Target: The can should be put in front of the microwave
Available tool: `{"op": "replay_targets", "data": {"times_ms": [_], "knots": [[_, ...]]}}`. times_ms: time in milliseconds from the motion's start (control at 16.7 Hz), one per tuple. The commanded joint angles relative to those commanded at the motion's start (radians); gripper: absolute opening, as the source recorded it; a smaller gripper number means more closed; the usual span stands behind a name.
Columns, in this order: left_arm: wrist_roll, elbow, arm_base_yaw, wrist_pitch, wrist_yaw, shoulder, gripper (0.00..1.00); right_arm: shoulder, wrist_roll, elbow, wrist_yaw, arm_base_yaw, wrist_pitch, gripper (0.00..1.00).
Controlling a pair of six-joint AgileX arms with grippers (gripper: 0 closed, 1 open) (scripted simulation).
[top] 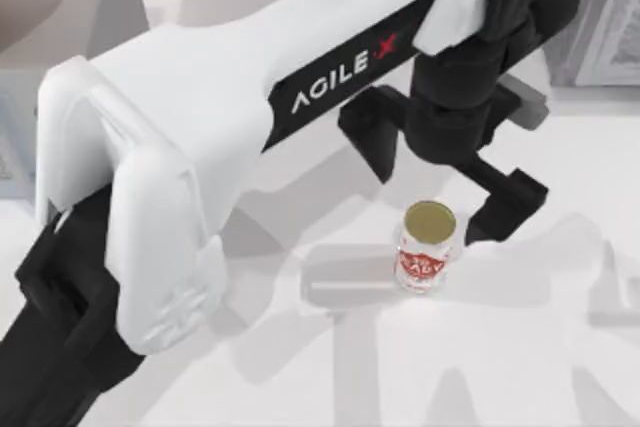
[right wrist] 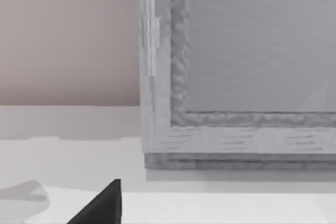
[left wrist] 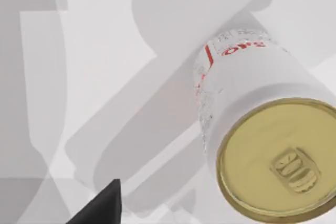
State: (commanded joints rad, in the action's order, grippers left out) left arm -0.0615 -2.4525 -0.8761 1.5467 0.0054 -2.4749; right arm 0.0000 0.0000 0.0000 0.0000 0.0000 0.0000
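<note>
The can [top: 428,247] stands upright on the white table, white with red lettering and a dull gold top. My left gripper [top: 437,197] hovers just behind and above it, open, its black fingers [top: 512,202] spread wide and apart from the can. The left wrist view looks down on the can [left wrist: 273,145], with one black fingertip [left wrist: 107,200] off to its side. At the back left a pale grey box, the microwave [top: 40,37], is mostly hidden by my left arm. My right arm is parked facing another box; one fingertip [right wrist: 107,200] shows, with nothing held.
A darker speckled grey box with a white panel [top: 600,17] stands at the back right, seen up close in the right wrist view [right wrist: 236,77]. My left arm's white body [top: 200,127] crosses the table from the front left. Bare white table [top: 520,347] lies in front of the can.
</note>
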Motion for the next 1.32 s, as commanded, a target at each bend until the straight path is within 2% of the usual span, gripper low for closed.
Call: {"op": "replay_targets", "data": {"times_ms": [480, 1020, 1320], "knots": [[-0.001, -0.015, 0.000, 0.002, 0.000, -0.013, 1.00, 0.000, 0.000, 0.000, 0.000, 0.000, 0.000, 1.00], [0.000, 0.272, -0.003, -0.249, 0.000, 0.021, 1.00, 0.000, 0.000, 0.000, 0.000, 0.000, 0.000, 1.00], [-0.001, 0.284, -0.003, -0.262, 0.000, 0.022, 1.00, 0.000, 0.000, 0.000, 0.000, 0.000, 0.000, 1.00]]}}
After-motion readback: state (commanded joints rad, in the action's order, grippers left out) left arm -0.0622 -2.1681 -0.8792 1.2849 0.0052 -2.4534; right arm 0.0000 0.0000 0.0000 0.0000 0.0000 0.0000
